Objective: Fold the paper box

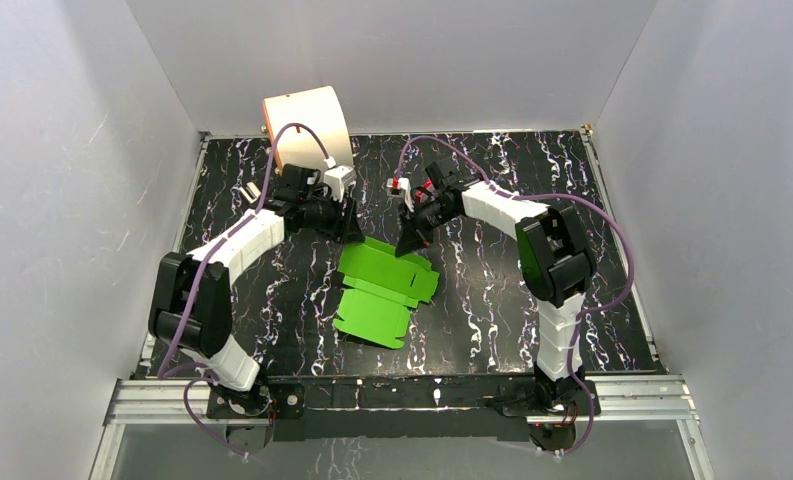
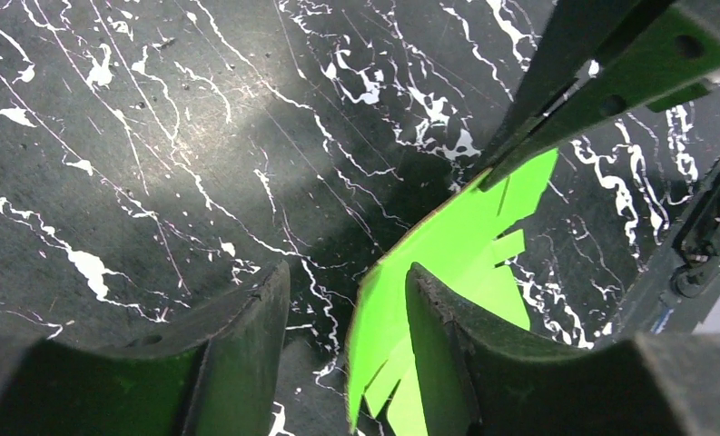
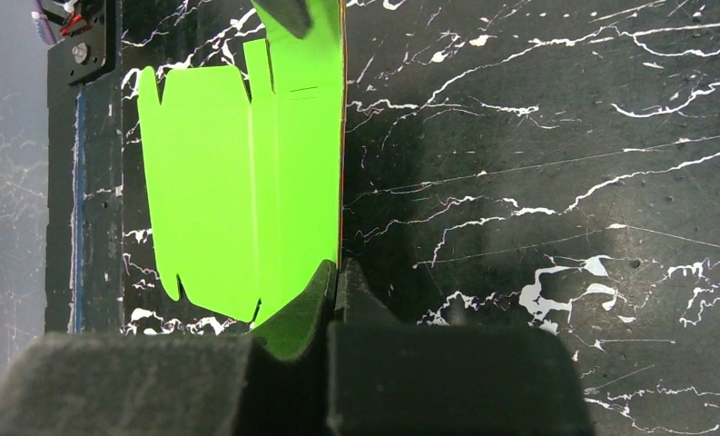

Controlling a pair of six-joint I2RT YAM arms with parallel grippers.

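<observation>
The bright green paper box (image 1: 382, 285) lies as a creased, partly folded sheet in the middle of the black marbled table. Its far panel is lifted. My right gripper (image 1: 409, 243) is shut on that far edge, and in the right wrist view (image 3: 340, 272) the jaws pinch the upright edge of the sheet (image 3: 238, 182). My left gripper (image 1: 355, 232) is open at the sheet's far left corner. In the left wrist view (image 2: 347, 300) the green edge (image 2: 465, 245) stands between the fingers, close to the right finger (image 2: 456, 345) and apart from the left finger (image 2: 238, 336).
A large cream cylinder (image 1: 307, 125) stands at the back left, just behind the left arm. White walls close in the table on three sides. A metal rail (image 1: 402, 395) runs along the near edge by the arm bases.
</observation>
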